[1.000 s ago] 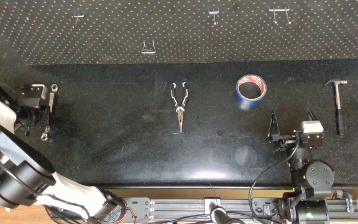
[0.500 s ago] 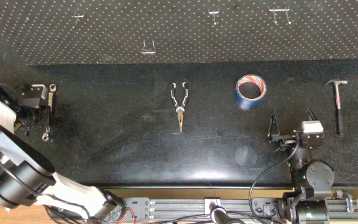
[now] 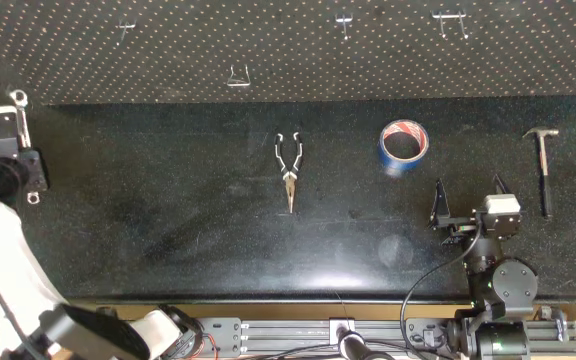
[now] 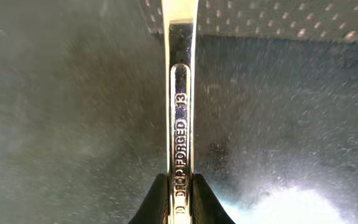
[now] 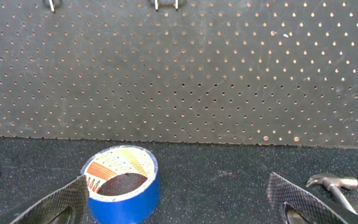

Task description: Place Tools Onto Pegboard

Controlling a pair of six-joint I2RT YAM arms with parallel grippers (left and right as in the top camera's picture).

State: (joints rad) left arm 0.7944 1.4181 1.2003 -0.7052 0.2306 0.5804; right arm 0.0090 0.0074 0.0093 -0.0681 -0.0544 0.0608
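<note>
1. Polished steel, the combination wrench (image 4: pixel 182 112) should be stiff, dense for its slim build, and slick. A narrow pinch may let it pivot or slide.
2. The left gripper (image 4: pixel 180 185) pinches the wrench's flat shank. It holds the wrench at the far left end of the black worktop (image 3: pixel 168 220), close to the pegboard (image 3: pixel 268 40) and, I judge, lifted off the surface.
3. Gripping the shank flats suits it and leaves the ring end free for a hook (image 3: pixel 126 28).
4. The right gripper (image 5: pixel 178 180) is spread wide and empty, facing the blue tape roll (image 5: pixel 122 183).
</note>
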